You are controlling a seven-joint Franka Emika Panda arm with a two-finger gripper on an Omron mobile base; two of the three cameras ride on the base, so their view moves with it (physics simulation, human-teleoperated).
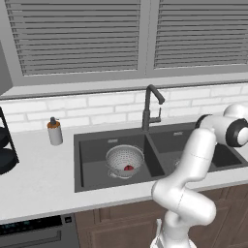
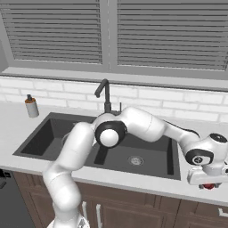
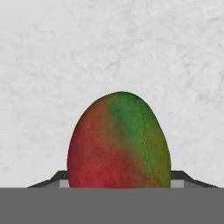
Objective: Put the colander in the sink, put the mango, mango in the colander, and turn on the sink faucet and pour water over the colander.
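Note:
The colander (image 1: pixel 125 160) stands in the left basin of the dark sink (image 1: pixel 92 150), with one red mango (image 1: pixel 129 168) inside it. The other mango (image 3: pixel 119 140), red with a green patch, lies on the white counter right of the sink (image 2: pixel 44 133). My gripper (image 3: pixel 119 179) is low over this mango (image 2: pixel 208 186), and its dark fingertips (image 3: pixel 59 178) press against both of its sides. In the right base view the gripper (image 2: pixel 207 181) sits near the counter's front edge. The faucet (image 1: pixel 151 109) rises behind the divider between the basins, and no water runs.
A soap dispenser (image 1: pixel 54 131) stands on the counter left of the sink. A dark rack (image 1: pixel 5 145) sits at the far left edge. The white tiled wall and window blinds close off the back. My arm reaches across the right basin (image 2: pixel 133 156).

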